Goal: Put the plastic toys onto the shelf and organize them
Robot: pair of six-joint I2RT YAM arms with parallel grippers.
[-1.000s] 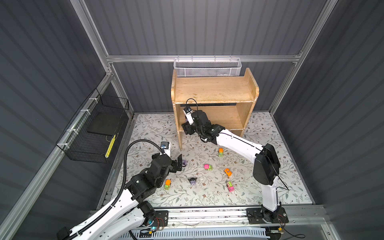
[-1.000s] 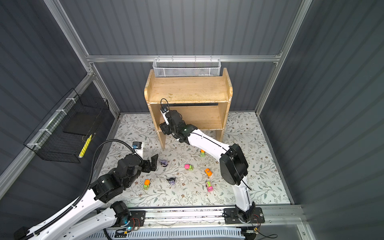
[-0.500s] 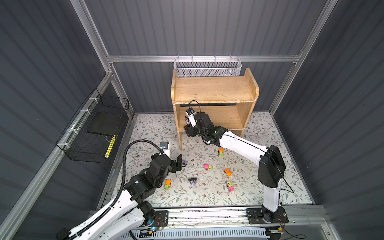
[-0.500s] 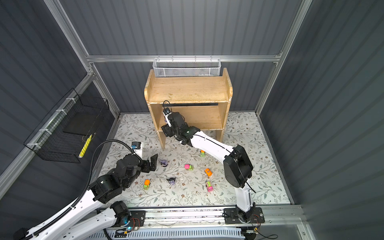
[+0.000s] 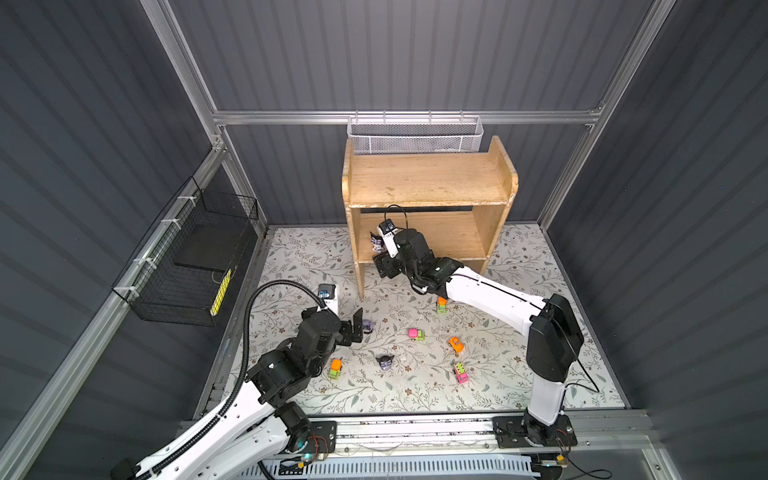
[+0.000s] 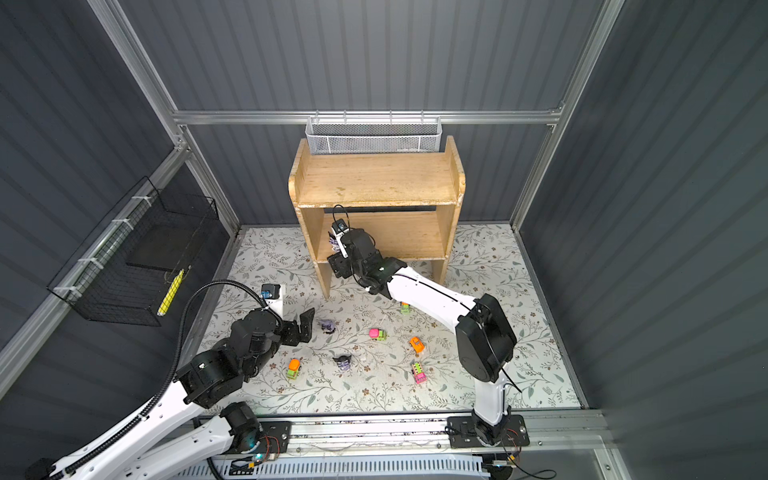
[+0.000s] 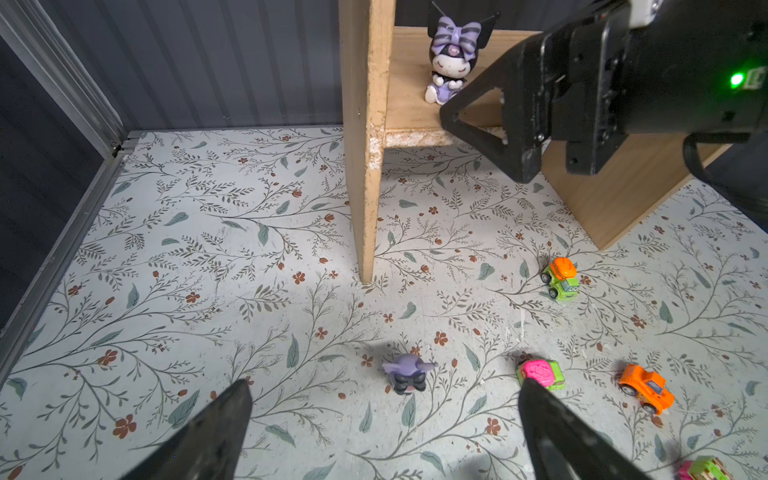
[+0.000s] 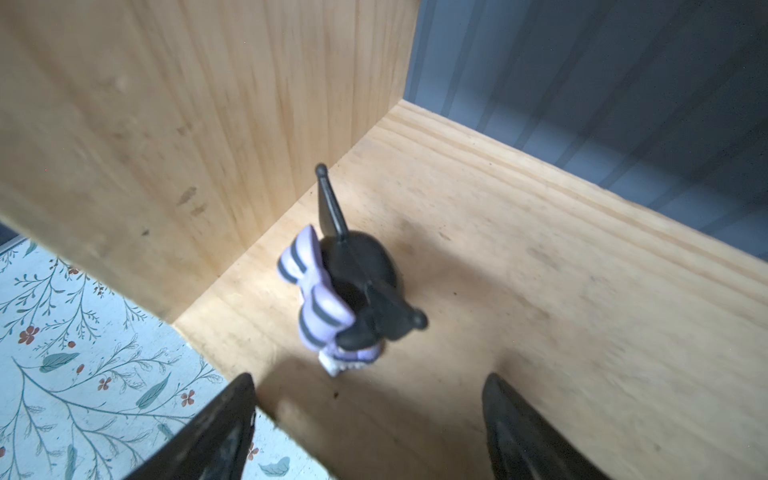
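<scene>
**Both grippers open and empty, one figurine on the lower shelf board**

In both top views, my right gripper [image 5: 381, 262] sits at the front edge of the shelf [image 5: 428, 183], level with its lower board. The bow figurine [image 5: 377, 243] stands just past the gripper's tips. My left gripper [image 5: 358, 328] hangs well above the floor mat [image 5: 291, 257], with the floor figurine [image 5: 367, 326] ahead of and below it. The cars [image 5: 415, 333] lie scattered on the mat beyond it, well apart from one another. A black figurine [image 5: 385, 361] lies among them.

From the left wrist, I see my fingers [image 7: 232, 415] spread wide with nothing between them. The floor figurine lies on the mat ahead and below, in line with the gap and clear of both tips. A pink car [image 7: 540, 374] lies on the mat well beyond and below the tips. Farther ahead, the bow figurine stands upright on the lower board, beside the side panel.

From the right wrist, my jaws stand open and hold nothing. The bow figurine is upright just ahead of the tips, clear of both, near the corner of board and panel.
</scene>
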